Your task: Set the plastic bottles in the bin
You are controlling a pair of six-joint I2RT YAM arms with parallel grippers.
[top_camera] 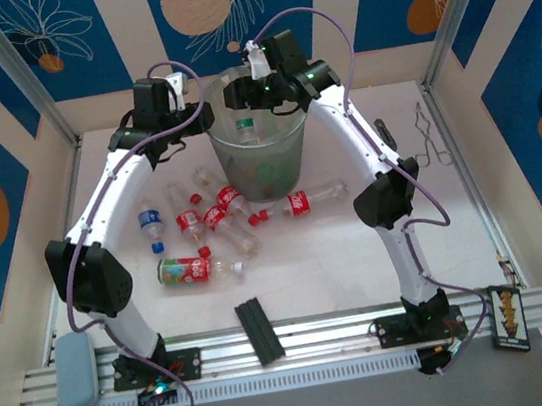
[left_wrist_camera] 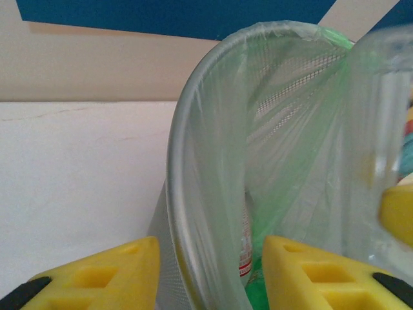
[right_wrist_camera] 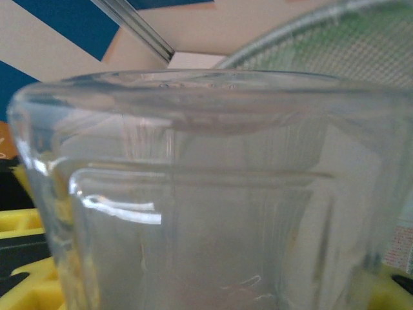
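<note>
Black flat bar point(top_camera: 259, 331), metal tongs point(top_camera: 430, 137), grey-blue pad point(top_camera: 75, 374), white table point(top_camera: 340, 264)

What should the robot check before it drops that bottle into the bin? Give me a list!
1. Clear bottle held in the right gripper: ok.
2. Held bottle above the opening of the bin: ok in the top view.
3. Left gripper steadying the bin: its fingers straddle the rim, but whether the grip is firm: cannot tell.
4. Room inside the bin: ok, a few dropped bottles lie at the bottom.
5. Table free of loose bottles: not ok, several lie in front of the bin.
</note>
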